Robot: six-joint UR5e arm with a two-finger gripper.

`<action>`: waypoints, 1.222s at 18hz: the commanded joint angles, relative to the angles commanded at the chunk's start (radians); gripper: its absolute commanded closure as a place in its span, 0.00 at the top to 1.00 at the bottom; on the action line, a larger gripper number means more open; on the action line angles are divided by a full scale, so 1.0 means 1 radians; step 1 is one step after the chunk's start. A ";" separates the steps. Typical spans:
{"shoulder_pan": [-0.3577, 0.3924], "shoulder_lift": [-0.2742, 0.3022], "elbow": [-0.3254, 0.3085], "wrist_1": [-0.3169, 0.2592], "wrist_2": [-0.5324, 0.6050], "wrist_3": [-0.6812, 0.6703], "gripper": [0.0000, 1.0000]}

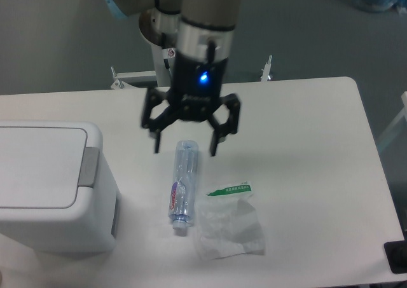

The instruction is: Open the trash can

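The trash can is a large boxy white bin at the left edge of the table. Its flat white lid is down, and a grey push-button strip runs along the lid's right side. My gripper hangs open above the table, to the right of the bin and apart from it. Its two black fingers hang high above the top end of a clear plastic bottle lying on the table, without touching it.
A crumpled clear plastic bag with a green strip lies right of the bottle. The white table runs to the right, its edge near the frame's right side. A black object sits at the lower right corner.
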 joint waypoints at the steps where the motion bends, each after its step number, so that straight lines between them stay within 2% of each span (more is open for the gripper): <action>1: -0.005 0.000 0.000 0.000 0.000 0.000 1.00; 6: -0.048 -0.015 -0.011 0.000 0.000 -0.012 1.00; 11: -0.074 -0.011 -0.061 0.034 -0.002 -0.012 1.00; 22: -0.091 -0.011 -0.063 0.040 -0.003 -0.035 1.00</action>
